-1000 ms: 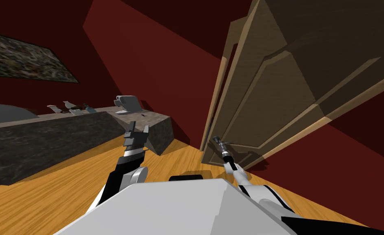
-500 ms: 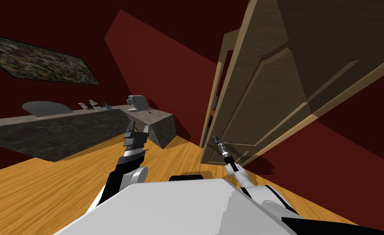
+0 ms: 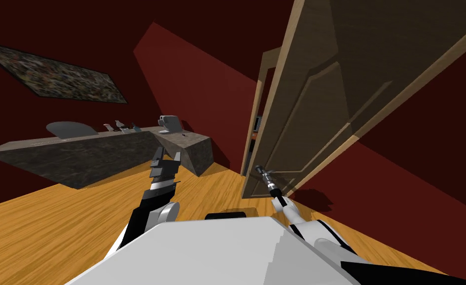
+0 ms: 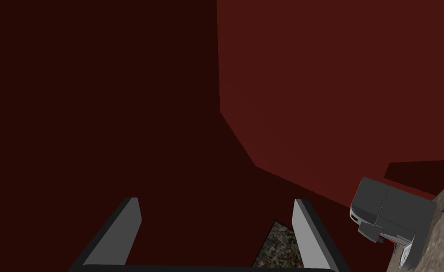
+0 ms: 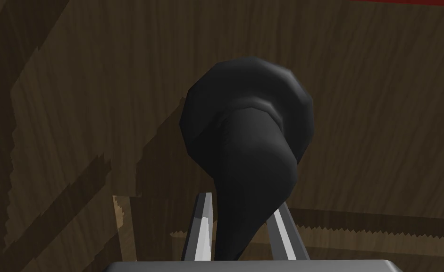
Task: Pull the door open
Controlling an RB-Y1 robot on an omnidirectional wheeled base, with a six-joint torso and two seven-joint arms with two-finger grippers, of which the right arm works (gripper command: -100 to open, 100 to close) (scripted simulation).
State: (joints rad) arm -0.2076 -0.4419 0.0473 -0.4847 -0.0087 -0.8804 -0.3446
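A brown panelled wooden door (image 3: 326, 99) stands ajar at the right, its free edge swung toward me with a narrow gap beside the frame (image 3: 254, 123). My right gripper (image 3: 261, 170) is at the door's lower free edge. In the right wrist view its two fingers press the sides of a black lever handle (image 5: 247, 156) on a round rose against the wood (image 5: 381, 118). My left gripper (image 3: 166, 159) is raised in front of me, open, fingers (image 4: 305, 231) apart with nothing between them.
A dark stone counter (image 3: 103, 153) runs along the left, its corner close to the left gripper, carrying a grey coffee machine (image 3: 170, 122) and small items. Dark red walls (image 3: 197, 84) surround; a picture (image 3: 58, 79) hangs at the left. Orange wood floor (image 3: 53, 232) lies below.
The door has swung further open with my right gripper still on the handle, widening the gap at the frame. The whole head view has shifted, so I have moved too.
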